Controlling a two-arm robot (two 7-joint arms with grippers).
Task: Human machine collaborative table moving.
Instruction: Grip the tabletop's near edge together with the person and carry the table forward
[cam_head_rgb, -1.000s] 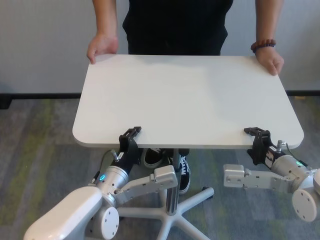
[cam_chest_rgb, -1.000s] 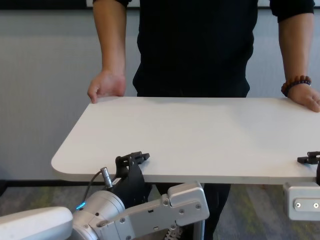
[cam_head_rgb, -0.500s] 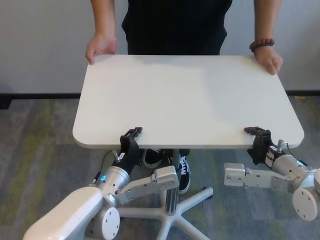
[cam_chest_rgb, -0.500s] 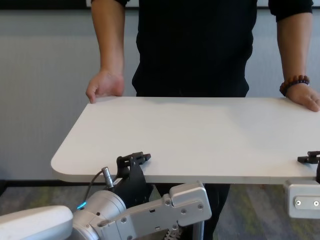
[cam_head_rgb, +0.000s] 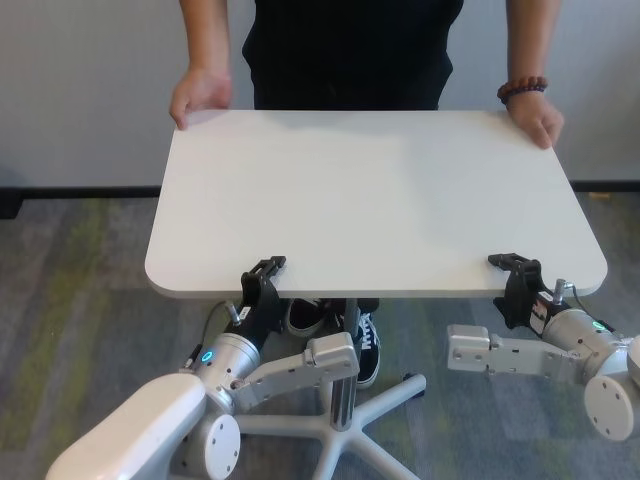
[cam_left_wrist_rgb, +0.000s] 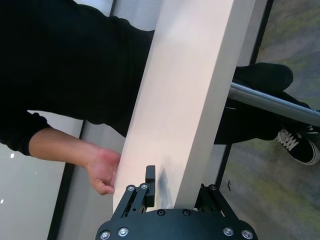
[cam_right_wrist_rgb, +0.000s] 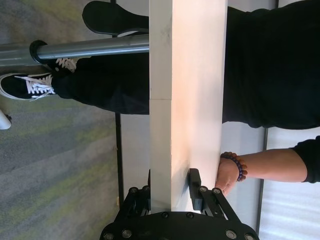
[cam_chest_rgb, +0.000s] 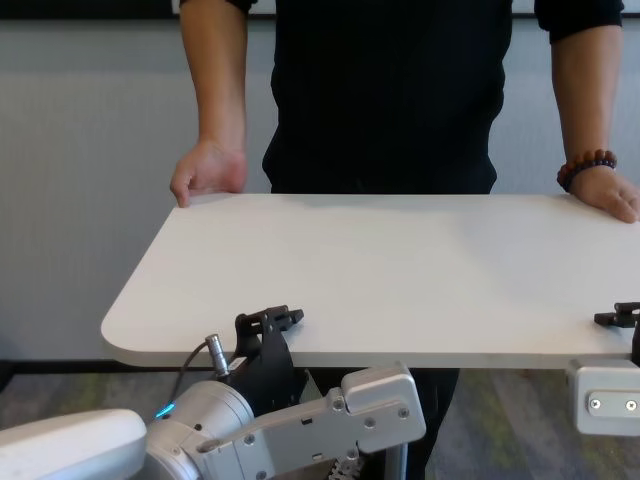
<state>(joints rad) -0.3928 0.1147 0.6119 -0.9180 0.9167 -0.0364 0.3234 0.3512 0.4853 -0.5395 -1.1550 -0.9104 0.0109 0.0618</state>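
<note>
The white table (cam_head_rgb: 370, 190) stands on a grey pedestal leg (cam_head_rgb: 346, 360). My left gripper (cam_head_rgb: 262, 278) is shut on the table's near edge at its left part; it also shows in the chest view (cam_chest_rgb: 268, 330) and the left wrist view (cam_left_wrist_rgb: 172, 192). My right gripper (cam_head_rgb: 514, 272) is shut on the near edge at the right; the right wrist view (cam_right_wrist_rgb: 170, 192) shows its fingers above and below the tabletop (cam_right_wrist_rgb: 187, 100). The human (cam_head_rgb: 350, 50) in a black shirt stands at the far side, both hands on the far corners, a beaded bracelet (cam_head_rgb: 524, 90) on one wrist.
The table's star base (cam_head_rgb: 400, 395) spreads on the grey carpet between my arms. The human's black sneakers (cam_head_rgb: 368, 345) stand under the table by the leg. A pale wall with a dark skirting strip (cam_head_rgb: 80, 192) runs behind.
The human's hands and the table's far edge have shifted slightly to the left. My grippers keep their hold on the near edge.
</note>
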